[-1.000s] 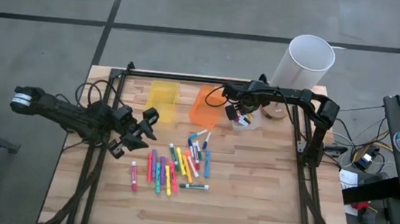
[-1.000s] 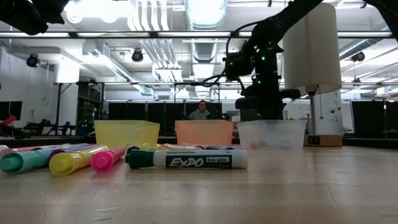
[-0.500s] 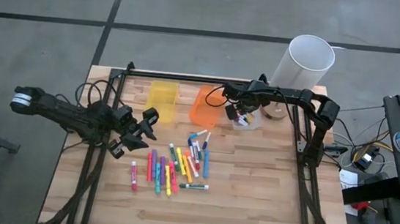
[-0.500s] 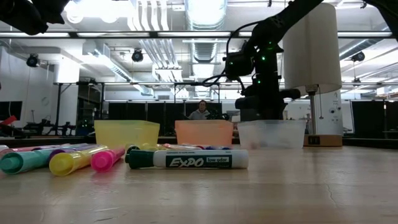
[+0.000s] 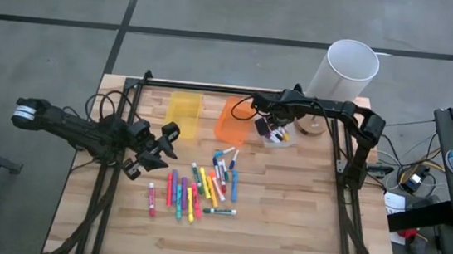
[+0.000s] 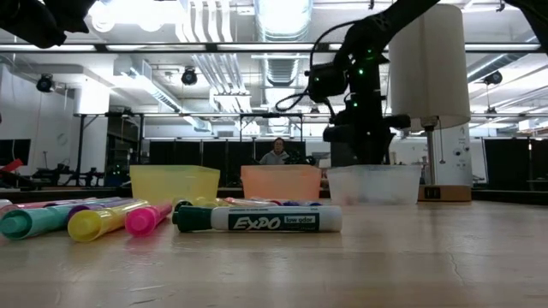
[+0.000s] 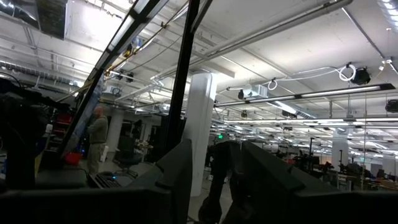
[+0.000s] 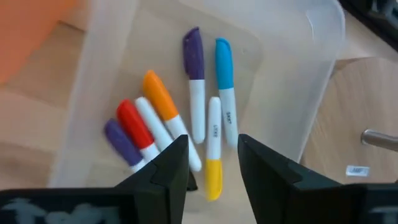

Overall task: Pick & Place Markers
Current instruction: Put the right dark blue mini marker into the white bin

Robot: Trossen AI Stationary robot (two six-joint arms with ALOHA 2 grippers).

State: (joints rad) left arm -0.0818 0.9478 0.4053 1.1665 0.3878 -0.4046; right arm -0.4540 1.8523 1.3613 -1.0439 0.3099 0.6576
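Several markers (image 5: 204,187) lie loose on the wooden table's middle; a dark-capped one (image 6: 257,219) lies nearest in the low view. More markers (image 8: 199,81) lie flat on the bottom of the clear bin (image 5: 282,137) at the far right. My right gripper (image 8: 211,162) hangs just above that bin, pointing steeply down, open, with nothing between its fingers. My left gripper (image 5: 167,138) waits over the table's left side, tilted up toward the ceiling. It is open and holds nothing (image 7: 217,180).
A yellow bin (image 5: 183,110) and an orange bin (image 5: 231,121) stand left of the clear one along the far edge. A tall white cylinder (image 5: 342,71) stands at the far right corner. A black frame rail (image 5: 213,88) borders the table. Bare wood lies on the near side.
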